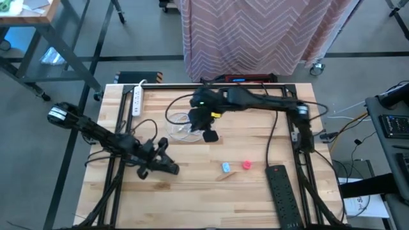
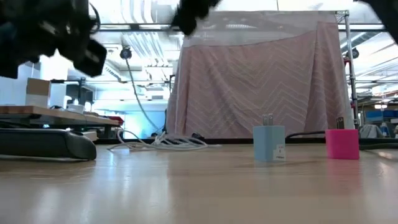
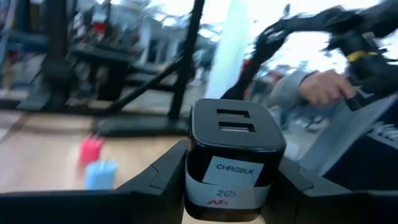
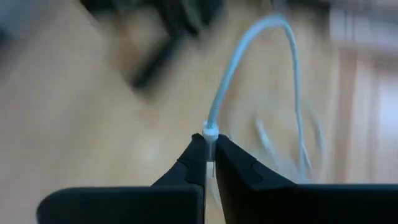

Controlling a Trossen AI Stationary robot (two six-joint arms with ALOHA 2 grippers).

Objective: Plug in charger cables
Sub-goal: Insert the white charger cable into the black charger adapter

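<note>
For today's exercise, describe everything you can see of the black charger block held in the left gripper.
The black charger block is a glossy, plastic-looking cube with rounded edges. The face toward the wrist camera has two narrow rectangular slots. A white label on its side reads CHRGBLK, with 2(2) below. It sits upright, clamped from both sides by the fingers of the left gripper, above the wooden table, towards its front left. No cable is seen in it.

Our two arms reach over the table.
Our left gripper (image 3: 227, 186) squeezes a black block. Our right gripper (image 4: 209, 163) pinches a thin white cord's end.
</note>
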